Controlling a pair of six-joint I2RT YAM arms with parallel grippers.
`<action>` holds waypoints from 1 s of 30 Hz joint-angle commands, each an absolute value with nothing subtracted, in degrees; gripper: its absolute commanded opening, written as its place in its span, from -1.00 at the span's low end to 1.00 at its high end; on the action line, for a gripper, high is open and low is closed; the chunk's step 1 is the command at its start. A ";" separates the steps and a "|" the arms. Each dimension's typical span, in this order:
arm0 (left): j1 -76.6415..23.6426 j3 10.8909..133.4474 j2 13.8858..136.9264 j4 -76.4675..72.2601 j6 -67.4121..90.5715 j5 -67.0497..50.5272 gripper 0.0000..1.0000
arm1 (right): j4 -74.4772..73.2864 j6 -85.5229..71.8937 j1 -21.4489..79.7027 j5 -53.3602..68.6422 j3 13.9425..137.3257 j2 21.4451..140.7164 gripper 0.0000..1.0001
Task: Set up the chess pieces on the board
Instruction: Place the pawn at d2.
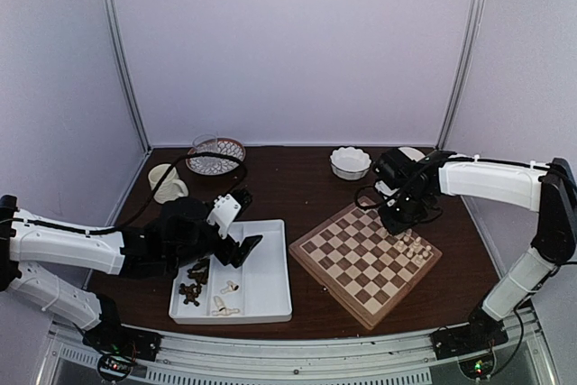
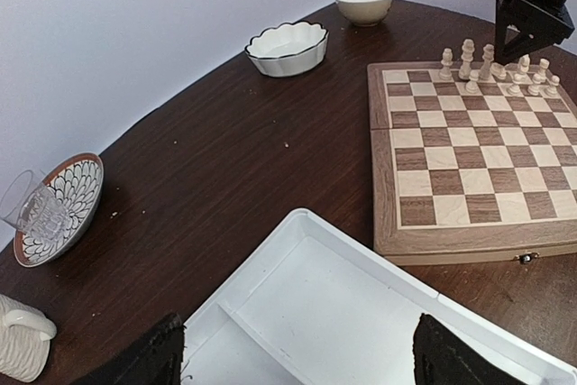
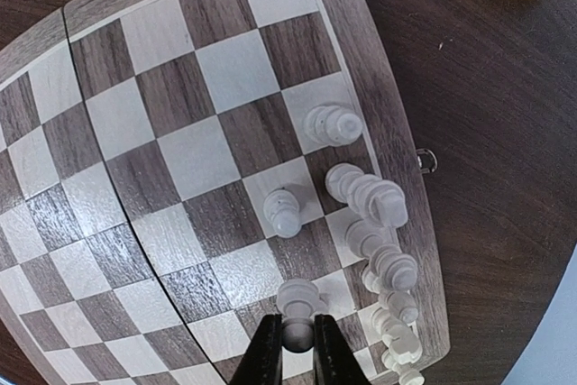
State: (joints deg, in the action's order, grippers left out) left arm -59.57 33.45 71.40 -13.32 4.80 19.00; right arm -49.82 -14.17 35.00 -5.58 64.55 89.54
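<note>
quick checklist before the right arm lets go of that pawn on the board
1. right gripper shut on the cream pawn: ok
2. pawn seated flat on a square of the board: cannot tell, the gripper hides its base
3. neighbouring cream pieces upright along the board's edge: ok
4. left gripper open over the tray, away from the board: ok
5. more to fetch: dark pieces and a few pale pieces lie in the tray: ok
</note>
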 commanded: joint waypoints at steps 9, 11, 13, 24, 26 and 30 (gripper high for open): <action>-59.38 35.60 71.49 -13.74 4.92 17.97 0.76 | -47.97 -14.33 34.01 -6.51 63.96 93.43 -0.75; -59.41 35.60 71.52 -13.76 4.92 17.91 0.76 | -48.12 -14.33 33.99 -6.81 64.05 93.91 -0.75; -59.40 35.60 71.52 -13.71 5.01 17.84 0.76 | -48.25 -14.32 33.99 -7.23 64.06 94.30 -0.74; -59.37 35.75 71.70 -13.62 5.01 17.67 0.76 | -48.43 -14.53 33.93 -8.15 64.20 95.17 -0.70; -59.40 35.77 71.79 -13.60 5.01 17.67 0.76 | -48.49 -14.52 33.97 -8.26 64.25 95.39 -0.69; -59.38 35.84 71.82 -13.54 5.06 17.67 0.76 | -48.50 -14.50 33.93 -8.28 64.38 95.78 -0.69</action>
